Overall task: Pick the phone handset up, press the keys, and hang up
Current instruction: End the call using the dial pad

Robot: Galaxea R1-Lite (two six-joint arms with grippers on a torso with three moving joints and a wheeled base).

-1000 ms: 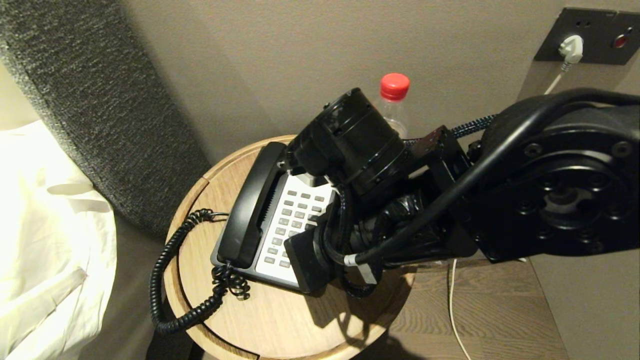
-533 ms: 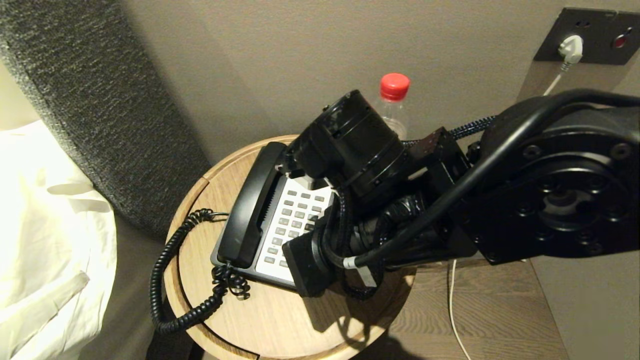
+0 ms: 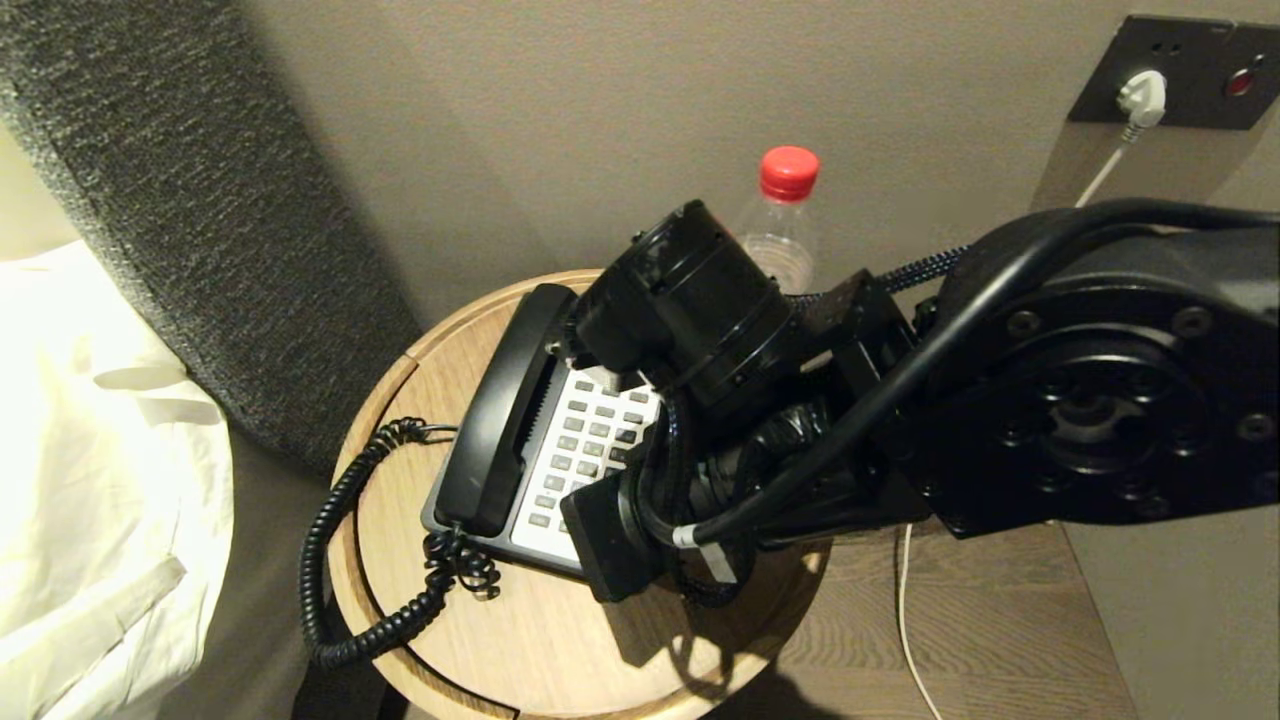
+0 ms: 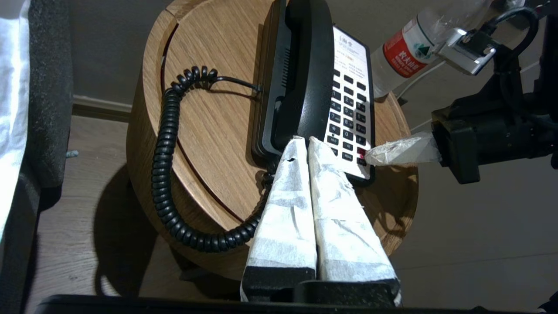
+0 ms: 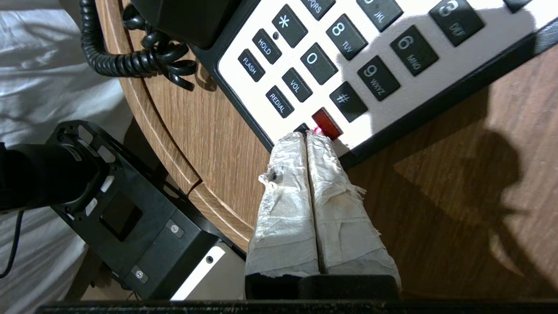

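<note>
In the head view the right arm is covering some of the keys [image 3: 590,440]. We are seeing the right tool [image 5: 308,136], fingers pressed together and empty, touching the faceplate edge by the red key [image 5: 326,123]. The left tool [image 4: 304,143], also closed and empty, is hovering near the phone handset [image 3: 500,410], which is lying in its cradle on the table [image 3: 560,640].

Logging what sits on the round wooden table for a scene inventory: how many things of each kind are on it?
Phone base, with the keys: 1
Phone handset, on its cradle: 1
Coiled cord: 1
Red-capped water bottle: 1
Total: 4
</note>
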